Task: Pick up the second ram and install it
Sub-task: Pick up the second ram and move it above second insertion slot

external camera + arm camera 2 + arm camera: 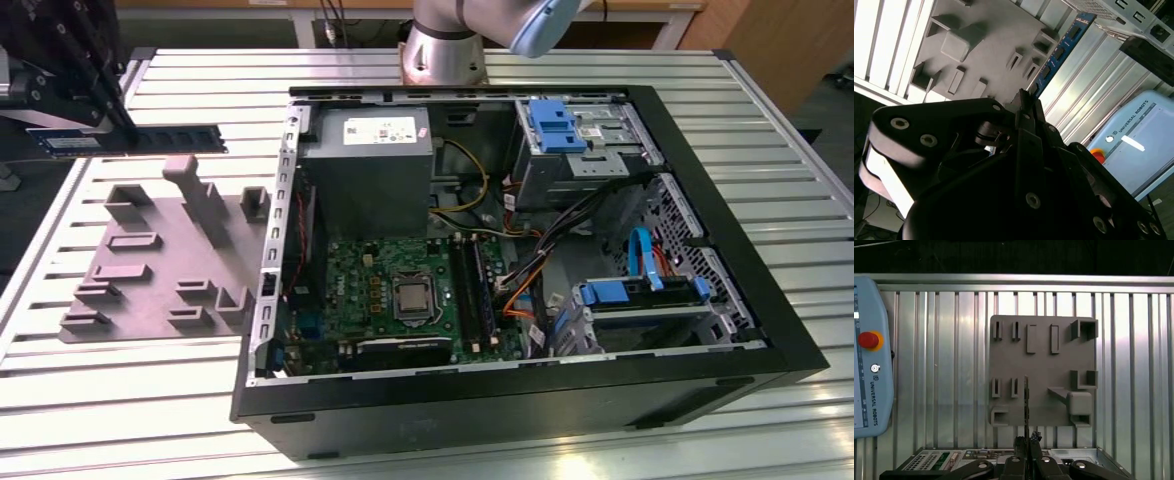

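The gripper (pixel 80 120) stands over the table's far left corner, in the exterior view, with its black fingers closed tight on the second ram (pixel 140 138). It grips the stick near its middle. The stick is on edge with its long side level and reaches toward the exterior view's right, over the far edge of the grey holder plate (pixel 160 260). In the first wrist view the stick shows edge-on as a thin dark line running out from between the fingertips and across the plate. In the second wrist view its dark blue face carries a row of small black chips.

The table (pixel 134 400) is made of ribbed aluminium slats, bright where the light hits them. The holder plate lies flat near the table's left edge. It is matt moulded grey, with upright posts and small rectangular pockets.

Right of the plate, the open black computer case (pixel 534 400) covers the middle and right of the table. Inside it are a grey metal power supply (pixel 367 160), a green circuit board (pixel 387 290) with long narrow black sockets, loose cables and blue plastic drive brackets (pixel 554 125). The arm's silver base (pixel 445 50) stands at the table's far edge. In the first wrist view a pale blue control unit (pixel 871 355) with a red button lies on the slats.
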`<control>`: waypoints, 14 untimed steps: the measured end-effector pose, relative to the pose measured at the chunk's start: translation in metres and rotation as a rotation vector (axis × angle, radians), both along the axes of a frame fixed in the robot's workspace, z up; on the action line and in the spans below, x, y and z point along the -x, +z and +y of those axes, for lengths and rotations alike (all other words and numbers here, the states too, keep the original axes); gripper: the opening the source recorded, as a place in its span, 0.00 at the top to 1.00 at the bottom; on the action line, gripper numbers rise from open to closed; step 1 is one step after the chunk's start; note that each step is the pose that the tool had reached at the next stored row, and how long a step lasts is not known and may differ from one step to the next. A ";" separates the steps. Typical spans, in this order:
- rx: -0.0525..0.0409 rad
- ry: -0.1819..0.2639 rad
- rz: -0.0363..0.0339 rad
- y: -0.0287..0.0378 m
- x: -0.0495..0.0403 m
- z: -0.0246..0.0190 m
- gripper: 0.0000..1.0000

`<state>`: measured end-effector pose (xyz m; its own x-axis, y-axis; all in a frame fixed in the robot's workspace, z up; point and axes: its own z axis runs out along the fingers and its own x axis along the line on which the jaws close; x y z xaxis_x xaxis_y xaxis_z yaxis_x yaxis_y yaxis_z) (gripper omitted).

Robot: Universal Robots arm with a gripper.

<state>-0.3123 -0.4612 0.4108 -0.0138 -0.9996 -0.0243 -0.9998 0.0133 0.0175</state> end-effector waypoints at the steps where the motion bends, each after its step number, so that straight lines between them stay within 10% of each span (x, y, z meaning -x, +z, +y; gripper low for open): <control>1: 0.0000 0.000 -0.0001 0.0000 -0.0004 0.0000 0.86; 14: 0.0000 0.000 0.0000 0.0000 -0.0056 0.0000 0.86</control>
<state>-0.3067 -0.4612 0.4108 -0.0137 -0.9996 -0.0243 -0.9998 0.0133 0.0175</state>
